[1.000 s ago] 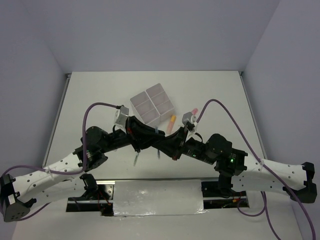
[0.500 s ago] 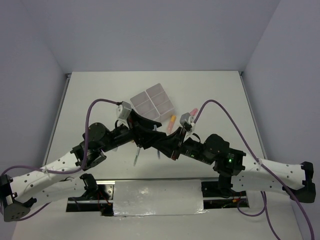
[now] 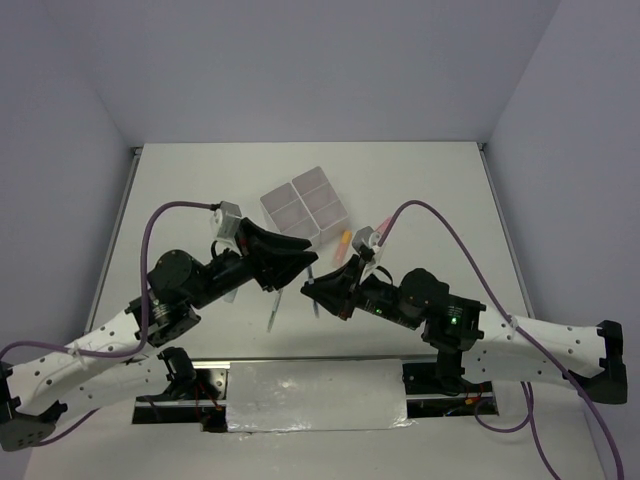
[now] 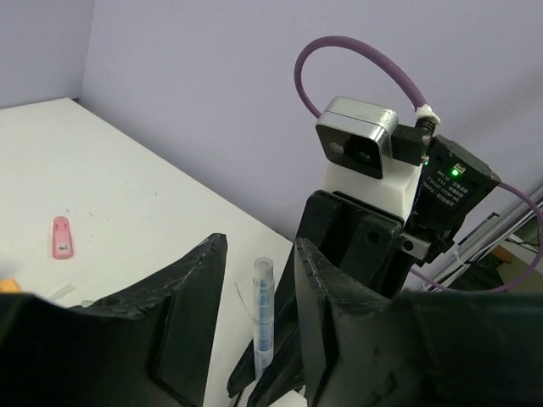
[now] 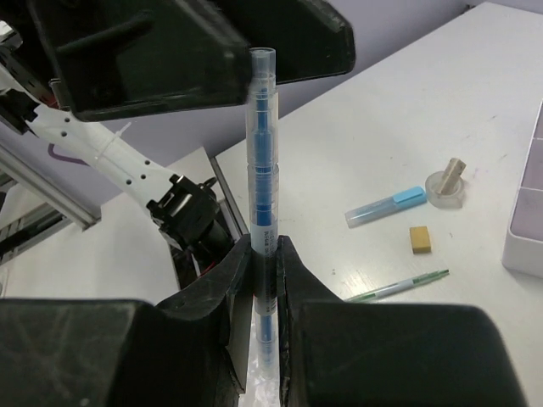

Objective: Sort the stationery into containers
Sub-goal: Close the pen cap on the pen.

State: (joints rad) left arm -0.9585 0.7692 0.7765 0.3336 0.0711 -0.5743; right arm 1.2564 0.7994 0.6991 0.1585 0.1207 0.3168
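Observation:
My right gripper point(image 5: 265, 250) is shut on a clear pen with a blue core point(image 5: 262, 170) and holds it upright above the table. My left gripper point(image 4: 259, 254) is open, with its jaws on either side of the pen's upper end point(image 4: 263, 297) and not touching it. In the top view the two grippers point(image 3: 303, 264) point(image 3: 308, 289) meet near the table's front middle. The white six-compartment organiser point(image 3: 305, 205) stands behind them. A blue highlighter point(image 5: 386, 206), a tan eraser point(image 5: 419, 238), a tape roll point(image 5: 446, 186) and a thin green pen point(image 5: 399, 287) lie on the table.
An orange piece point(image 3: 343, 243) and a pink piece point(image 3: 388, 222) lie right of the organiser. A thin pen point(image 3: 272, 315) lies near the front edge. The right arm's wrist camera point(image 4: 356, 148) is close in front of my left gripper. Walls close in the table on three sides.
My left arm has drawn back to the left, and its gripper no longer overlaps the right one. The right gripper now holds the pen and has shifted slightly left.

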